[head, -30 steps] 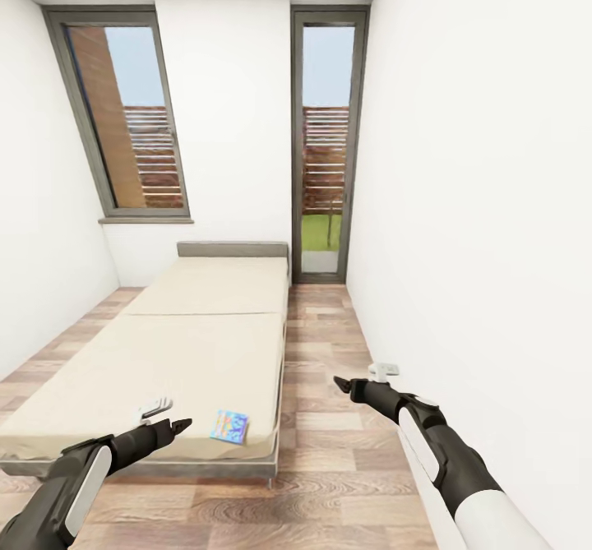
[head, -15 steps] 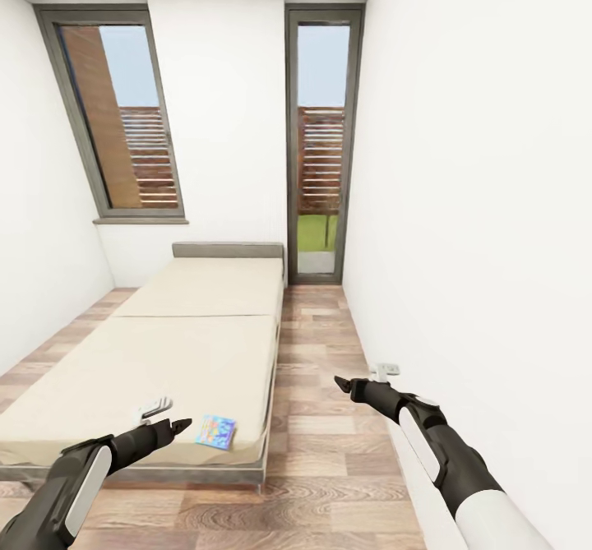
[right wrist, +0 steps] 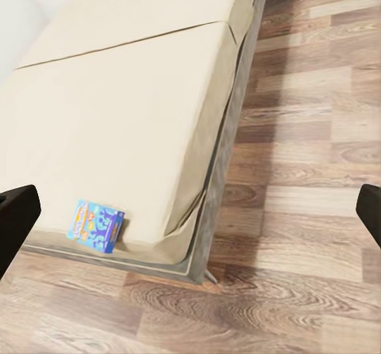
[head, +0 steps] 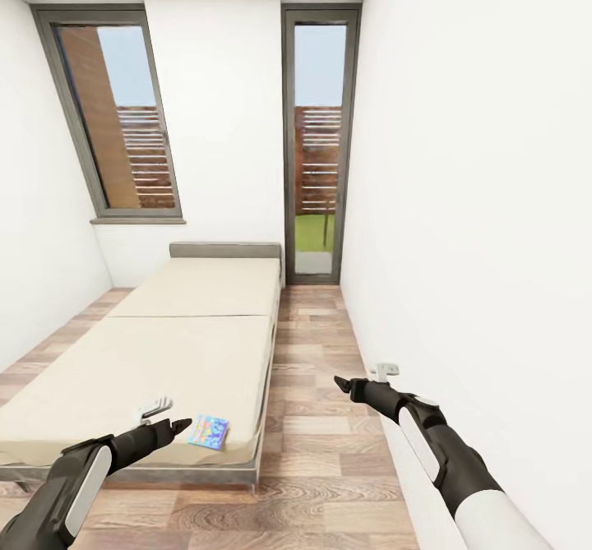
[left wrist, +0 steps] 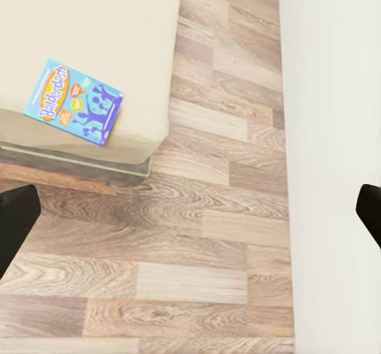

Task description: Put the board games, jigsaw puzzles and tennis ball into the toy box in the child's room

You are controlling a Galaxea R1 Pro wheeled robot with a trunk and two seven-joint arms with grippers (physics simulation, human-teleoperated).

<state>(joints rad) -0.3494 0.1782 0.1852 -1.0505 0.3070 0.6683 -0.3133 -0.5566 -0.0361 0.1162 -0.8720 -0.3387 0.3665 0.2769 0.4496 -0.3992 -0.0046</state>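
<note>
With fingers spread apart and empty, the left gripper [head: 182, 427] and right gripper [head: 340, 383] are hanging forward as the view is swinging right, bringing the board game [head: 208, 432] on the bed [head: 164, 344] corner further left of centre.

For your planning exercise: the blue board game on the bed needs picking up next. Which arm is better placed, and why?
Probably the left. In the head view the left pincer hangs over the bed's near corner, right beside the board game. The right pincer is out over the wooden floor, across the aisle.
</note>
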